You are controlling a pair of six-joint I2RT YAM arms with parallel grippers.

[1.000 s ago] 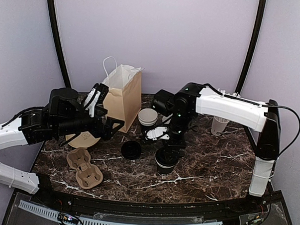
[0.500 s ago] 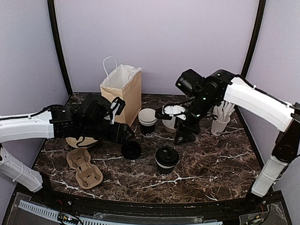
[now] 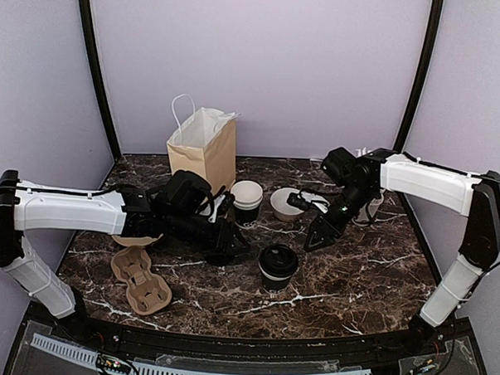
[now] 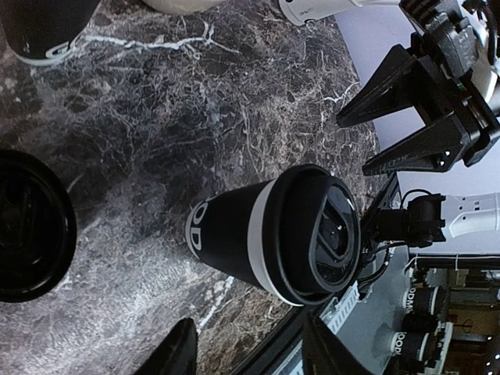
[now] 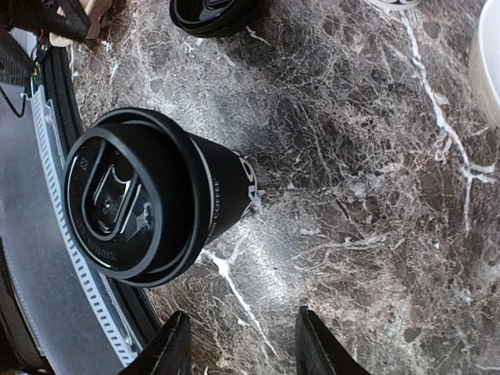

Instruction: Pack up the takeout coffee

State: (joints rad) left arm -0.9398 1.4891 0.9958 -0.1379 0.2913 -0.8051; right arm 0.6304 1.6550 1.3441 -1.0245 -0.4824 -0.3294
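Observation:
One takeout coffee cup [image 3: 277, 266] with its black dome lid on stands upright at the table's centre front, also in the left wrist view [image 4: 273, 234] and the right wrist view [image 5: 156, 195]. A second black cup [image 3: 247, 200], lidless with a white inside, stands behind it. A loose black lid [image 4: 31, 226] lies left of the lidded cup. My left gripper [image 3: 233, 243] hovers low over that lid, open and empty [image 4: 254, 355]. My right gripper [image 3: 318, 234] is right of the lidded cup, apart from it, open and empty [image 5: 246, 348].
A brown paper bag [image 3: 203, 148] stands at the back left. A cardboard cup carrier [image 3: 142, 278] lies at the front left. A low white bowl [image 3: 284, 204] sits behind the right gripper. The white cup of straws [image 3: 370, 205] is partly hidden by the right arm.
The right gripper moved off the lidded cup and swung right, ending at about the same height. The left arm reached right from near the bag to the loose lid. Both sets of jaws narrowed.

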